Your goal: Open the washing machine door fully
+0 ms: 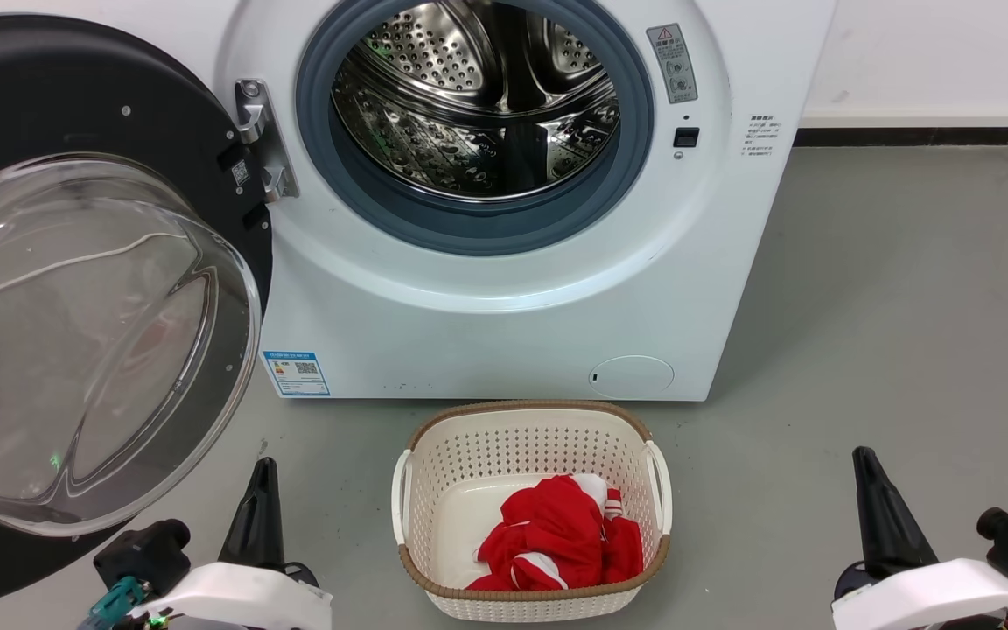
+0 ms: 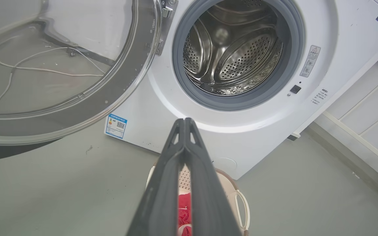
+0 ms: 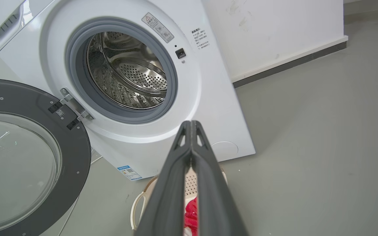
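The washing machine door (image 1: 93,341) hangs wide open on the hinge (image 1: 261,140) at the left side of the washing machine (image 1: 486,315). Its inner face and bulging glass bowl are turned out toward the robot, and the steel drum (image 1: 478,96) and blue-grey gasket (image 1: 469,223) are fully exposed. To my eye the opening is done or very nearly so, though I cannot tell whether the door has reached its stop. The left gripper (image 1: 264,477) sits low in front of the machine's left corner, just beside the door's lower rim. Its two fingers are pressed together on nothing. The right gripper (image 1: 867,468) sits low off the machine's right corner, pinched together the same way and empty. A cream laundry basket (image 1: 530,420) holding a red garment (image 1: 556,542) stands directly in front of the machine. The main risk is the left arm. Raising or swinging it outward could knock the glass bowl or the black rim and push the door further open. A hard shove past the stop would strain the hinge. A forward reach could also tip the basket.
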You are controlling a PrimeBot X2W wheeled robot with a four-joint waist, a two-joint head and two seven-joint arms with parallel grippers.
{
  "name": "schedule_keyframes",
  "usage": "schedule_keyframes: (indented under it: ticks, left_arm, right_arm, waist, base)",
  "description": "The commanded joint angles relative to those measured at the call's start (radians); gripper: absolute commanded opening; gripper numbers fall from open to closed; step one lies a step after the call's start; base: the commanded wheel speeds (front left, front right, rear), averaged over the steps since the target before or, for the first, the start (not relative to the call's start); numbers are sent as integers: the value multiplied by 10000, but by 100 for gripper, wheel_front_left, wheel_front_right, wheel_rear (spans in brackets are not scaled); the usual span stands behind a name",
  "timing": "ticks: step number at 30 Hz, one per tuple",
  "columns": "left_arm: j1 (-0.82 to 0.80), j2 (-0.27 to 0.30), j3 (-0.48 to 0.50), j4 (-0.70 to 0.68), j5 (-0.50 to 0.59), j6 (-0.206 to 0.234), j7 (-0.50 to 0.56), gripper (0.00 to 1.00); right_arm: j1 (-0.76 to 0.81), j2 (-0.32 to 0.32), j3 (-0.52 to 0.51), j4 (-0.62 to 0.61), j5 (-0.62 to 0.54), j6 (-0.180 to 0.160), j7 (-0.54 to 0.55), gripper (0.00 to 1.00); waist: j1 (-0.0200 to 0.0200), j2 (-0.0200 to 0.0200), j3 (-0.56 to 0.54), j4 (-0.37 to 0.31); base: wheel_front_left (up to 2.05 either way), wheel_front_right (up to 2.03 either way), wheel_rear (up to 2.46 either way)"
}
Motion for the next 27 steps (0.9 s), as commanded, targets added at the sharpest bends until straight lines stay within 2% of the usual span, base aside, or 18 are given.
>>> schedule_keyframes:
  ticks: [1, 27]
  left_arm:
    - [-347, 8, 74, -98, -425, -58, 86, 0]
    - [-677, -118, 544, 193, -4018, -430, 996, 0]
  right_arm:
    - [-358, -79, -35, -79, 465, -1, 62, 0]
    - [-806, -141, -170, 295, 4278, -3, 805, 0]
  waist:
    - [0, -1, 3, 0]
    - [0, -1, 52, -8]
  base:
    - [0, 0, 0]
    - [0, 0, 0]
